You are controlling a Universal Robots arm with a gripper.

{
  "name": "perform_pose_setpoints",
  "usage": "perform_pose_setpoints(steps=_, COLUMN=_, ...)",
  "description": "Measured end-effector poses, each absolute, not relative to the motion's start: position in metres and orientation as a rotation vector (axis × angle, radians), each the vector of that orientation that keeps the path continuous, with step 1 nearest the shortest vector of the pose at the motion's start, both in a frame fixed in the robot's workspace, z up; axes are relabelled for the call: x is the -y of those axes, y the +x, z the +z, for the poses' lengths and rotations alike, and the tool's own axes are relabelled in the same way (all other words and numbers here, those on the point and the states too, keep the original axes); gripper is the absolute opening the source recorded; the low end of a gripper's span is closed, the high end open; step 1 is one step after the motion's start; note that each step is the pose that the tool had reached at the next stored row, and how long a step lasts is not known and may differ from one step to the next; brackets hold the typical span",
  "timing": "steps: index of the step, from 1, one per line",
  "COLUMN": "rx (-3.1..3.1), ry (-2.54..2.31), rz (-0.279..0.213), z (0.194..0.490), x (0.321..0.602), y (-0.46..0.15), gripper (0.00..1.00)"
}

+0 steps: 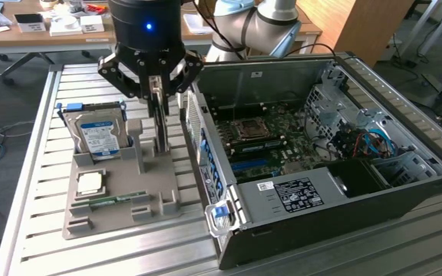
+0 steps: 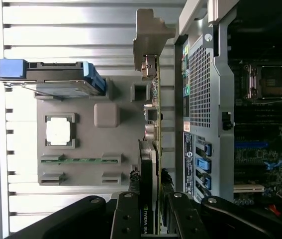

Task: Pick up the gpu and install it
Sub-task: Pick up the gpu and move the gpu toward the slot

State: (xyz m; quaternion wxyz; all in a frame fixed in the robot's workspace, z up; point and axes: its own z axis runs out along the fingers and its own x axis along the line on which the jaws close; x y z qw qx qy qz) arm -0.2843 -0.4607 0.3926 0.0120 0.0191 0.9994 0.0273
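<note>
Slatted metal surface (image 1: 37,230): carries everything described here.

Black open-sided computer case (image 1: 282,230): lies along the surface's edge on the exterior view's right, motherboard facing up.

Grey moulded parts holder (image 1: 90,221): sits beside the case, toward the surface's edge on the exterior view's left.

My hand (image 1: 157,92): hangs over the holder's edge nearest the case. Its fingers (image 2: 131,209) are clamped on the two faces of the card named below.

Boxy metal hard drive with blue-and-white label (image 1: 98,138): stands upright at the holder's corner farthest from the exterior camera.

The gpu (image 2: 150,149), a thin green circuit board with black cooler and long silver end bracket: hangs on edge above the holder's case-side edge. Its lower edge is well above the holder's slot. I hold it near the end away from the bracket.

Square silver processor chip (image 1: 89,183): lies flat in a recess in the middle of the holder.

Narrow green memory stick (image 1: 117,199): lies in a groove near the holder's edge closest to the exterior camera.

Hazards, as I judge them:
- My grip is off-centre, so the bracket end may sag and pivot the card between my fingers.
- The case's perforated wall stands just beside the card, so a sideways move could catch the bracket on it.
</note>
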Motion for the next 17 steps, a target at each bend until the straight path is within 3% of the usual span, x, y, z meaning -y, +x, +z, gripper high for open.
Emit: perform_pose_setpoints(steps=17, rx=-3.116, ry=0.060, rz=0.085, z=0.411, x=0.461, y=-0.284, gripper=0.27)
